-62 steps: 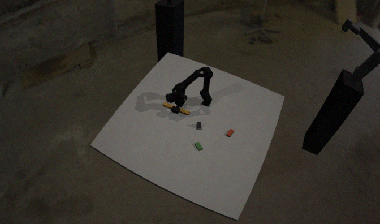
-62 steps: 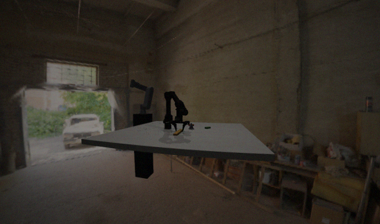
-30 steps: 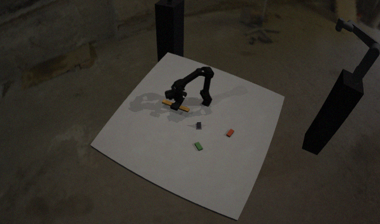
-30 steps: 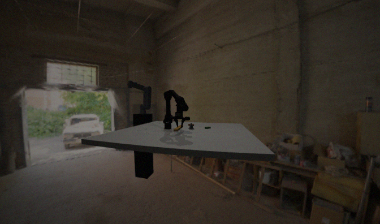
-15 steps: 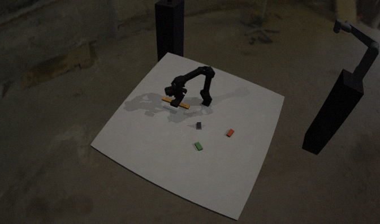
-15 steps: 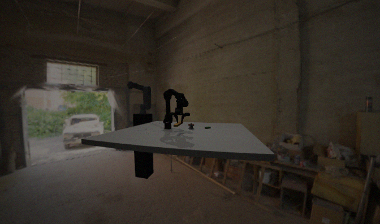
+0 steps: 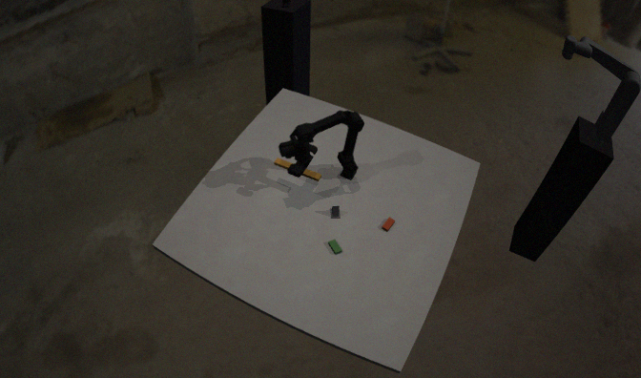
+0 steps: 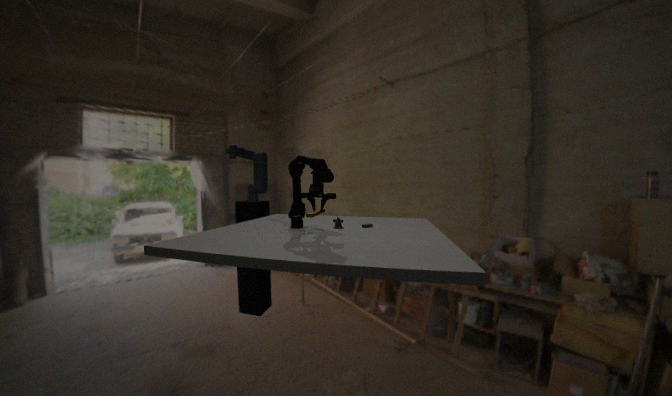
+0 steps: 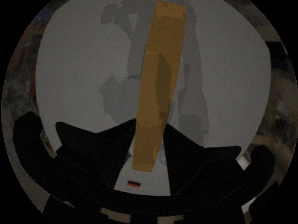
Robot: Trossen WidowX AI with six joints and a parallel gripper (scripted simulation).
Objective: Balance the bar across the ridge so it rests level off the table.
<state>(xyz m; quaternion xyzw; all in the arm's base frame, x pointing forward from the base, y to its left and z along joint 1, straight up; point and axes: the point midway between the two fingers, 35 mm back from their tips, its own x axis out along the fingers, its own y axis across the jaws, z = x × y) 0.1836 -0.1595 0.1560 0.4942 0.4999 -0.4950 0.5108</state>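
Note:
The orange bar (image 7: pixel 312 175) (image 8: pixel 312 214) (image 9: pixel 162 65) is held above the white table (image 7: pixel 271 267) (image 8: pixel 234 242), with its shadow on the table top. My gripper (image 7: pixel 297 170) (image 8: pixel 318 211) (image 9: pixel 150 124) is shut on the bar, one finger on each side; in the wrist view the bar runs between the fingertips with a longer part beyond them. The small dark ridge (image 7: pixel 335 211) (image 8: pixel 338 224) stands on the table, apart from the bar, below and right of the gripper in the top view. I cannot make out the ridge in the wrist view.
A red block (image 7: pixel 388 224) (image 9: pixel 133 184) lies on the table to the right of the ridge in the top view. A green block (image 7: pixel 335 246) (image 8: pixel 367 225) lies below the ridge there. Another arm (image 7: pixel 619 95) (image 8: pixel 260 172) stands on a dark pedestal (image 7: pixel 564 191) beside the table.

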